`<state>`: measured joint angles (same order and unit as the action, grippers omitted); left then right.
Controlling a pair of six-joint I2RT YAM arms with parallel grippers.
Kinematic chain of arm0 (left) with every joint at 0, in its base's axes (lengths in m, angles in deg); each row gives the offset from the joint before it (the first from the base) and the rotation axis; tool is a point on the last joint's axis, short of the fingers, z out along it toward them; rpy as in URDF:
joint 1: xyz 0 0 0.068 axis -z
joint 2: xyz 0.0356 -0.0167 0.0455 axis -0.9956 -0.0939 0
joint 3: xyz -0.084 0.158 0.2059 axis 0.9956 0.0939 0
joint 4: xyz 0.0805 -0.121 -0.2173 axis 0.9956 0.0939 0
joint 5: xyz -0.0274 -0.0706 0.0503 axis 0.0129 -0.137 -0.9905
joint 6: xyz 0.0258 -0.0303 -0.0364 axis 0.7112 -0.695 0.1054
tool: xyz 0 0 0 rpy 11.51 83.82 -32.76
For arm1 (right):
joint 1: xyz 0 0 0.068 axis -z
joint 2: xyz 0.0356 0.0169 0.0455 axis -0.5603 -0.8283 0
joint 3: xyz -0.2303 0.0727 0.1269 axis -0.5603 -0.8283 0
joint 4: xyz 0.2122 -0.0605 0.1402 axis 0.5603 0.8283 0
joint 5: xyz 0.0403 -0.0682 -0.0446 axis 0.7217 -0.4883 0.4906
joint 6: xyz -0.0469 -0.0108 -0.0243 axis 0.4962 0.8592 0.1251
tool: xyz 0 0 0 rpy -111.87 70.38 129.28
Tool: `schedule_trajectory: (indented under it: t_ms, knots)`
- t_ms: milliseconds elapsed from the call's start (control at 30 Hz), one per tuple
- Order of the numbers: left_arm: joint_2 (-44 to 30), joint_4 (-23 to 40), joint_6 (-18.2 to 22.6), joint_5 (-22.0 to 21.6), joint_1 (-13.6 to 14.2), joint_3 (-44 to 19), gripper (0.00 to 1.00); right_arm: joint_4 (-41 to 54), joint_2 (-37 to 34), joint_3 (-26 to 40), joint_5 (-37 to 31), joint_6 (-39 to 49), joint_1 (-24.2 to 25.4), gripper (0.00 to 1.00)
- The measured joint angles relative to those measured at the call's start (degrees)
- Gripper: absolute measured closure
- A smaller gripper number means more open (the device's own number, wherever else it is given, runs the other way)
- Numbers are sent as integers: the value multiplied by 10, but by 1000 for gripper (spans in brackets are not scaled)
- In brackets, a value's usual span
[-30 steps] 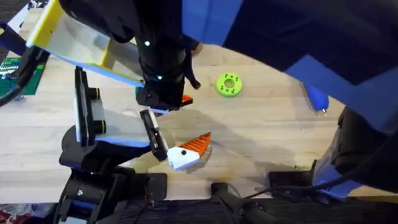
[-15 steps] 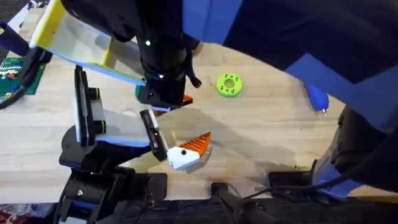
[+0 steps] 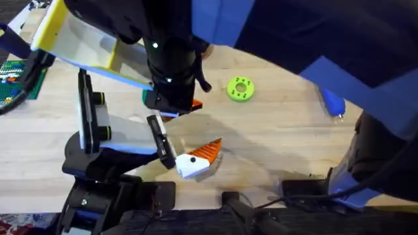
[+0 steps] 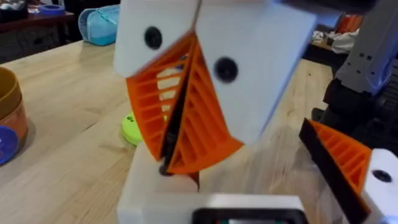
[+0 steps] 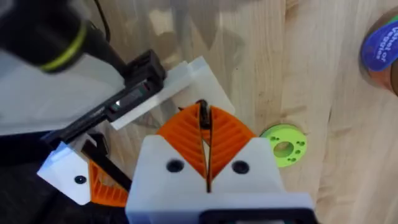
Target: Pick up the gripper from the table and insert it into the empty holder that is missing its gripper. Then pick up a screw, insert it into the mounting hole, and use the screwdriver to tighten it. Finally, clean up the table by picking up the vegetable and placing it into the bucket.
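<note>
Overhead, left pincer (image 4: 177,134) pads wide apart, hovering by holder (image 3: 160,140).

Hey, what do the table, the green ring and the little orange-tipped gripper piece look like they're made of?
Table: pale wood, judging by grain lines and plank seams, with a matte finish.
Green ring: probably plastic, in a uniform lime colour with small moulded or printed holes.
Gripper piece: likely plastic too, a white blocky base and an orange ribbed tip; whether the ribbed part is soft can't be told.
</note>
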<state>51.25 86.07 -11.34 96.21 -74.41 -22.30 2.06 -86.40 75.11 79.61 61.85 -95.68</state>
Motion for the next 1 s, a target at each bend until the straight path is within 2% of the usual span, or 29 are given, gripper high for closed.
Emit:
schedule_trajectory:
  t_ms: [1000]
  knots:
    - [0,0,0,0,0,0,14,0,0,0,-4,0,-9,998]
